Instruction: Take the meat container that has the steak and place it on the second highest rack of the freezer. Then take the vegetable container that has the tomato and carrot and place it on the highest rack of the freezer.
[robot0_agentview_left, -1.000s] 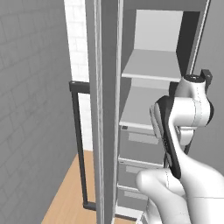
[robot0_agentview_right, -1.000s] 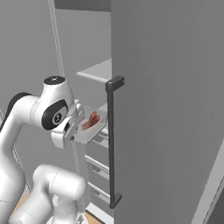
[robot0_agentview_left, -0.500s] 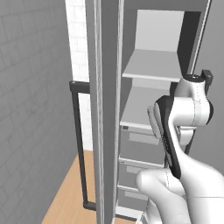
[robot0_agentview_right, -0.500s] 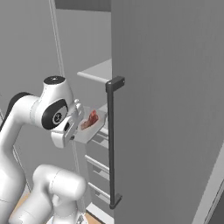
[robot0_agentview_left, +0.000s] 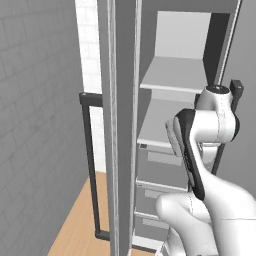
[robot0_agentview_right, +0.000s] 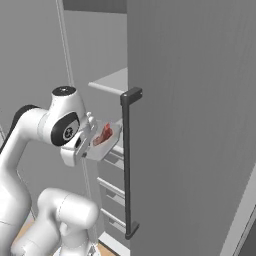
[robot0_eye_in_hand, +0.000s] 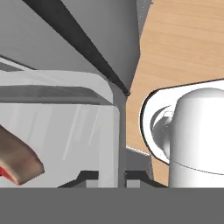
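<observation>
My gripper (robot0_agentview_right: 91, 140) is shut on the rim of the clear meat container (robot0_agentview_right: 109, 145), held level in front of the open freezer (robot0_agentview_left: 172, 150). The steak (robot0_agentview_right: 103, 135), a reddish-brown slab, lies inside it. In the hand view the container's clear wall (robot0_eye_in_hand: 121, 131) is pinched in my gripper (robot0_eye_in_hand: 113, 177), and the steak (robot0_eye_in_hand: 15, 158) shows at the lower left. The highest rack (robot0_agentview_left: 176, 75) is bare, and so is the second rack (robot0_agentview_left: 159, 125) below it. The tray hangs at about the second rack's height, just outside the freezer. The vegetable container is out of view.
The freezer door (robot0_agentview_right: 195, 125) stands open on the right, its dark bar handle (robot0_agentview_right: 127, 165) close beside the tray. Grey drawers (robot0_agentview_left: 161, 167) stack under the shelves. Another door with a dark handle (robot0_agentview_left: 90, 165) stands left. Wood floor (robot0_agentview_left: 80, 220) lies below.
The hand with the meat container has risen slightly and edged closer to the freezer shelves. The grip on the tray has not changed.
</observation>
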